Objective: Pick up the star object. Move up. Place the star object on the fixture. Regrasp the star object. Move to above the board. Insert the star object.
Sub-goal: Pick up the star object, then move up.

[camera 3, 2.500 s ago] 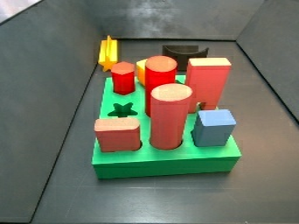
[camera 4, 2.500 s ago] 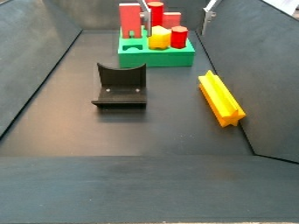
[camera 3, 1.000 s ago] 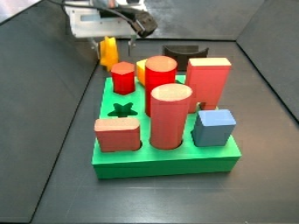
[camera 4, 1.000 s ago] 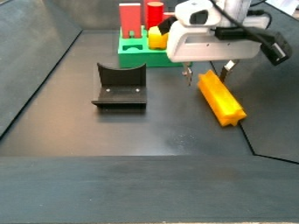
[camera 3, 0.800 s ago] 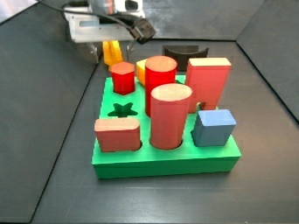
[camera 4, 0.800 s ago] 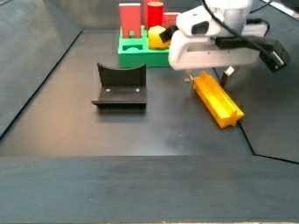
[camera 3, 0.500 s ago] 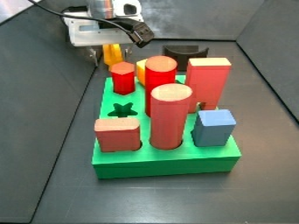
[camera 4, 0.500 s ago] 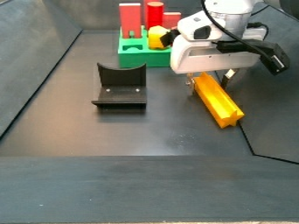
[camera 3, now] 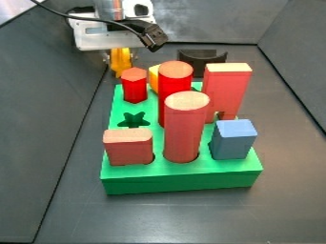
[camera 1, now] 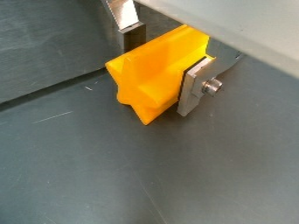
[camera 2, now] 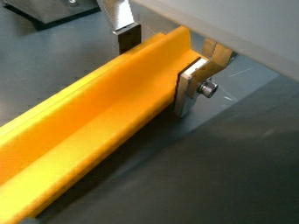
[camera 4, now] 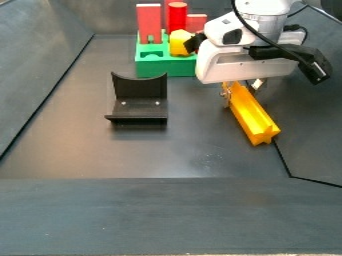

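Note:
The star object is a long yellow-orange bar with a star-shaped end, lying on the dark floor by the side wall. My gripper is down over the end nearest the board, and the star object sits between its fingers in both wrist views. One finger lies against its side, while the other finger stands a little apart, and the gripper is closing. In a side view the gripper hides part of the star object. The fixture stands apart on the floor. The green board has a star-shaped hole.
Red, salmon and blue pegs and a yellow block stand on the board. Sloping dark walls close the floor on both sides, and the star object lies close along one of them.
The gripper came into view from above and lowered over the star object's end. In the last half second it has barely moved. The star object has not shifted.

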You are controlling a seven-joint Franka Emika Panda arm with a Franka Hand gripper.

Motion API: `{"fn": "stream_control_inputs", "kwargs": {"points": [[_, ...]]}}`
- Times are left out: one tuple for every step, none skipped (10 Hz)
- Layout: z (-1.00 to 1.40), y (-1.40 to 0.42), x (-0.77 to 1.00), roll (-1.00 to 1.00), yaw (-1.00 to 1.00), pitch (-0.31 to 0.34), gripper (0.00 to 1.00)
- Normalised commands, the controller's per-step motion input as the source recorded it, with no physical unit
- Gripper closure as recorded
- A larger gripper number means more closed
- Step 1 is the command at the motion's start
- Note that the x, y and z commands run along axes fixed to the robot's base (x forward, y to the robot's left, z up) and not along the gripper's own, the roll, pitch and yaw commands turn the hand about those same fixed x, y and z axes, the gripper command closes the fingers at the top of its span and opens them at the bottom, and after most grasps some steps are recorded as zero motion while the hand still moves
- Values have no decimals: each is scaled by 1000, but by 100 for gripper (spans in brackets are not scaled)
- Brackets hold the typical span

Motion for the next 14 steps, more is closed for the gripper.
{"fn": "stream_control_inputs", "kwargs": {"points": [[0,0,0,0,0,0,100],[0,0,0,0,0,0,100],[0,0,0,0,0,0,100],[0,0,0,0,0,0,100],[0,0,0,0,0,0,100],[0,0,0,0,0,0,100],[0,0,0,0,0,0,100],[0,0,0,0,0,0,100],[833,0,0,0,0,0,100],[829,58,-2,7,30,2,100],[752,61,-17,12,25,36,100],[667,44,-11,17,8,55,100],[527,29,-8,28,-9,61,100],[451,24,-13,35,-14,57,100]]}}
